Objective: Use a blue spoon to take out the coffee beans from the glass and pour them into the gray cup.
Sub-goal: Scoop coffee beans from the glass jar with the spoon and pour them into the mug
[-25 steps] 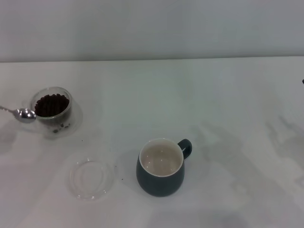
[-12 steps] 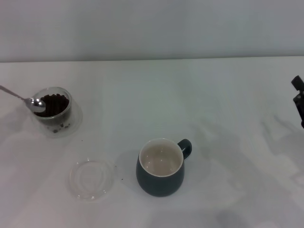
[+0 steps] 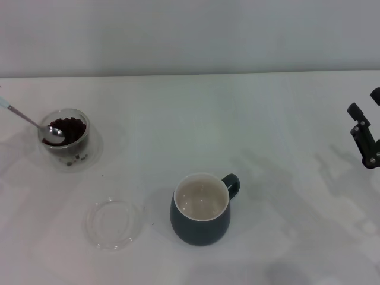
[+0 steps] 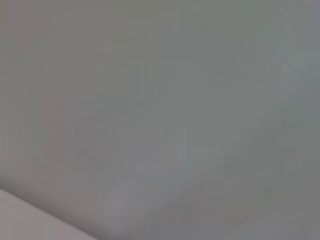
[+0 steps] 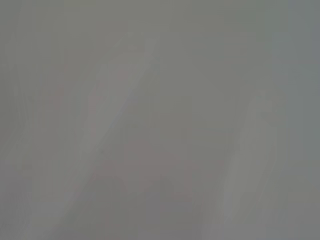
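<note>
The glass (image 3: 65, 142) stands at the table's far left, filled with dark coffee beans (image 3: 72, 127). The blue spoon (image 3: 29, 120) slants down from the left edge, its metal bowl dipped into the beans and its pale blue handle tip just showing at that edge. The left gripper is out of view past the edge. The gray cup (image 3: 200, 221) stands in the front middle, its cream inside bare and its handle toward the right. My right gripper (image 3: 365, 102) is at the far right edge, above the table, with its black fingers apart and nothing in them.
A flat clear glass saucer (image 3: 113, 224) lies left of the gray cup, in front of the glass. A few dark specks lie on the white table (image 3: 178, 119) near the glass. Both wrist views show only a blank grey surface.
The spoon's bowl has moved from outside the glass's left wall up over the rim and down into the beans. The right gripper has come into view at the right edge.
</note>
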### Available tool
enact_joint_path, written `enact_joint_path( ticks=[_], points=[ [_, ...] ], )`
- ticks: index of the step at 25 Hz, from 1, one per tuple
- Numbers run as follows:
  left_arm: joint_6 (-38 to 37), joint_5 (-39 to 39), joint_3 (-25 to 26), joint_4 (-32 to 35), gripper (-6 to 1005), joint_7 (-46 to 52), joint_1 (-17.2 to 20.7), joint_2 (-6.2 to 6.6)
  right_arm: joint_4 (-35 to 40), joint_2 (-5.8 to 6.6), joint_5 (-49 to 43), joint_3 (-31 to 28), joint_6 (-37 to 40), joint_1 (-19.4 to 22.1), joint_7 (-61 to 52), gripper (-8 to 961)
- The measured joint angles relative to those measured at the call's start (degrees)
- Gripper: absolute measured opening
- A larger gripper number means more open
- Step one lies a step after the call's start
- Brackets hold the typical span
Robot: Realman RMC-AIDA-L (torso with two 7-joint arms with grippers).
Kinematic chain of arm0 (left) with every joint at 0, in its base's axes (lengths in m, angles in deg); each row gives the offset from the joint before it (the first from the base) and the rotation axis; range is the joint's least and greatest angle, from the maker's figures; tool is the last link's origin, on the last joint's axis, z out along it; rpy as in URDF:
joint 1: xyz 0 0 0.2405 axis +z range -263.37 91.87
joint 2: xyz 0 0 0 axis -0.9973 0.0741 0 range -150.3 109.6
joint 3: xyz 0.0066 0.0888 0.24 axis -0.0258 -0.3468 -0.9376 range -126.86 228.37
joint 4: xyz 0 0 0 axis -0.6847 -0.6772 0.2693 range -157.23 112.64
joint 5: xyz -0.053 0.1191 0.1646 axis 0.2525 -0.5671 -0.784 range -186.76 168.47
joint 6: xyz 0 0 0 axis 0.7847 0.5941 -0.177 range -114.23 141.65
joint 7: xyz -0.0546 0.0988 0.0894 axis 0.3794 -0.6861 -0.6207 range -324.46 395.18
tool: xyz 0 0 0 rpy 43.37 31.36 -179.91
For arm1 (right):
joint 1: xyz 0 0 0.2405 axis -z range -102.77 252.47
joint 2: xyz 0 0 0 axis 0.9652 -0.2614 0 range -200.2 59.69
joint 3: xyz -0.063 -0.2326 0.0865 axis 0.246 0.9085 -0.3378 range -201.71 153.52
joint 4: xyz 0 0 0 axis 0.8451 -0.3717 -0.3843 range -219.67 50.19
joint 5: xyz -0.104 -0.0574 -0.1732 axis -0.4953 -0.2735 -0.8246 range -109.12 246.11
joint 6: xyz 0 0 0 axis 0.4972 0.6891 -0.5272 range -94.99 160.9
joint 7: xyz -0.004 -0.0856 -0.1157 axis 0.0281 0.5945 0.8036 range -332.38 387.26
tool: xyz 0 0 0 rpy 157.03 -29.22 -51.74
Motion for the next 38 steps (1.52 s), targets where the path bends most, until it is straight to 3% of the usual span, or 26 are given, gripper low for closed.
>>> enact_joint_path(
  ticks=[13,19,27,38],
  points=[
    [5.39,-5.24,-0.02,0.06,124,1.23,-3.01,-0.09,1.12,0.0,0.0,2.41,-3.02,-0.05,0.0,414],
    [5.43,-5.38,-0.02,-0.15,124,1.87,-3.71,-0.77,1.56,0.0,0.0,2.65,-3.58,-0.12,0.0,415],
    [6.51,-4.96,0.46,0.04,125,4.03,-3.53,-2.7,2.02,-0.06,0.0,3.05,-4.63,-0.12,-0.01,415],
    [8.82,-4.71,1.09,0.52,125,4.18,-1.98,-3.55,2.93,-0.09,0.0,3.01,-5.57,-0.17,-0.01,417]
  ],
)
